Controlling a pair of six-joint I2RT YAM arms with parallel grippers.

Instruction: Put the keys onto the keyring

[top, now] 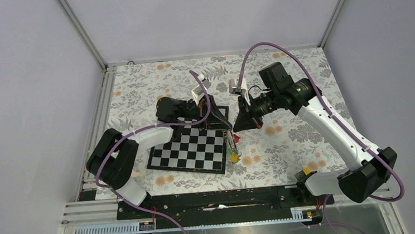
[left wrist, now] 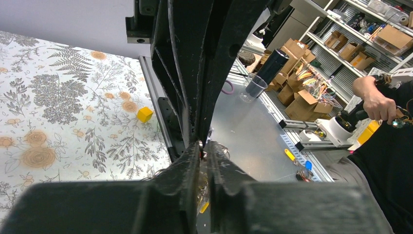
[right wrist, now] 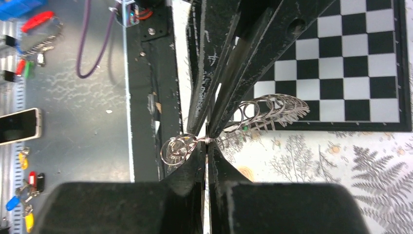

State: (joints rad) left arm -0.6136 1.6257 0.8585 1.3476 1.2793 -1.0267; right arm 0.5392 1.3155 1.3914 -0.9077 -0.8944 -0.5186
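The two grippers are brought tip to tip above the right edge of the one chessboard [top: 188,149]. The right gripper [right wrist: 207,142] is closed fully, and a thin wire of the keyring [right wrist: 275,108] is pinched at its tips. The keyring is seen from the side as a row of overlapping wire loops, held in the air over the border of the board. One small bunch of little rings [right wrist: 175,148] is hung at the other side of these tips.

The left gripper [left wrist: 203,147] is closed almost fully, and only a thin slit is seen between its fingers. A bit of metal and a yellow spot are seen in the slit, but what is gripped cannot be told.

Under the grippers three keys [top: 233,148] are hung, with one red, one green and one yellow tag. On the grey bench about seven loose keys [right wrist: 33,178] are laid near one phone [right wrist: 17,126]. One yellow cube [left wrist: 144,114] is placed on the flowered cloth [left wrist: 58,97].
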